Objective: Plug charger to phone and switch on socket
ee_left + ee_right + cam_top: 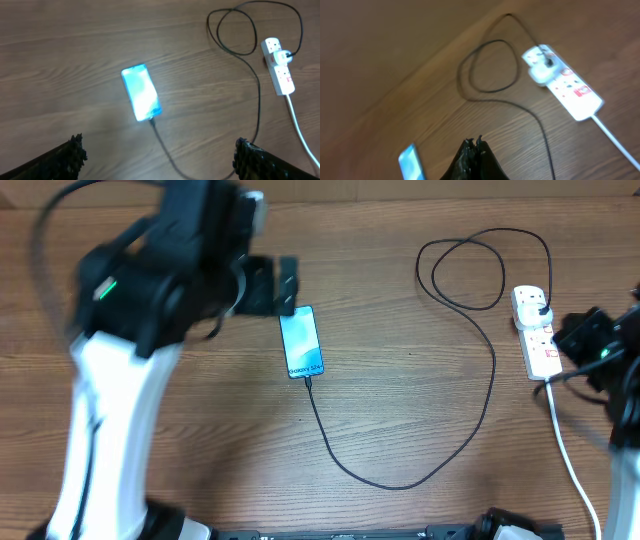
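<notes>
Wooden table (200, 450), left tool (159, 150) spread wide, right tool (474, 142) closed, empty

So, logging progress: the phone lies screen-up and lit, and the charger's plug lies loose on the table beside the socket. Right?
No: the charger's plug sits in the socket, not loose beside it, as the right wrist view shows. The phone is screen-up and lit.
</notes>
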